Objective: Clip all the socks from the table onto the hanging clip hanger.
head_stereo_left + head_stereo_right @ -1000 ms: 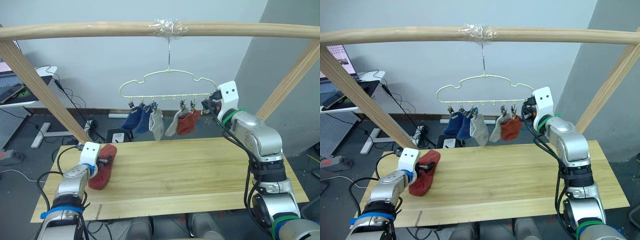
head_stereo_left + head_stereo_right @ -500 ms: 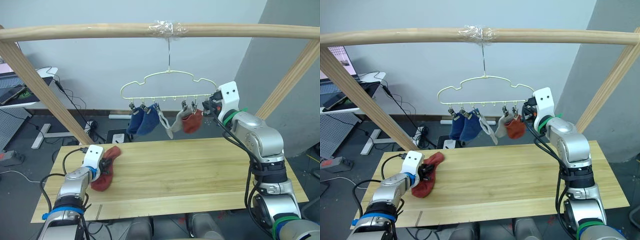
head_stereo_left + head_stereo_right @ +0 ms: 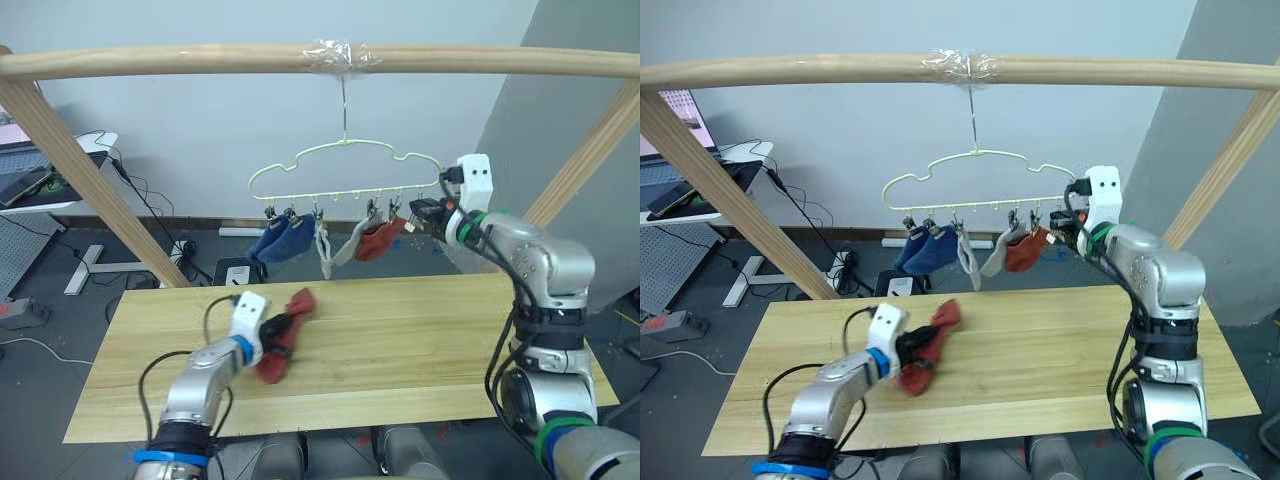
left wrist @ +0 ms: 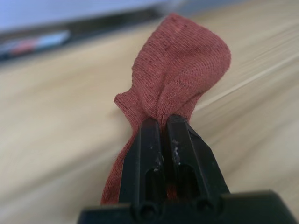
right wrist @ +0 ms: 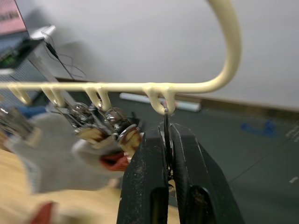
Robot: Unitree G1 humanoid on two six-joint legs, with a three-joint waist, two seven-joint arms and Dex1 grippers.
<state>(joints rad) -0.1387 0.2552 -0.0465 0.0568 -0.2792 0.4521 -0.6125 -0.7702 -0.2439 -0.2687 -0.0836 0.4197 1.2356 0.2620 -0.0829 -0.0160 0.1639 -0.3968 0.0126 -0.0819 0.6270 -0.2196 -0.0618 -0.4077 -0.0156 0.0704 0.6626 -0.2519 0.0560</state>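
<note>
A rust-red sock [image 3: 283, 334] is lifted just above the pale wooden table [image 3: 400, 340], near its middle and toward the robot's left. The left gripper [image 4: 162, 125] has its two black fingers pressed together on the sock's bunched fabric, pinching it.

Above the table's far edge, a thin yellow-green clip hanger [image 3: 345, 170] hangs by its hook from a wooden pole [image 3: 200, 60]. Five socks hang clipped along it: two blue socks [image 3: 281, 241] on the left, two grey socks [image 3: 335, 247] in the middle, and another red sock [image 3: 378, 240] toward the right.

The right gripper [image 5: 167, 140] is raised at the hanger's right end, its fingers closed tightly on the last clip [image 5: 166, 122], which hangs from the hanger's rightmost loop.
</note>
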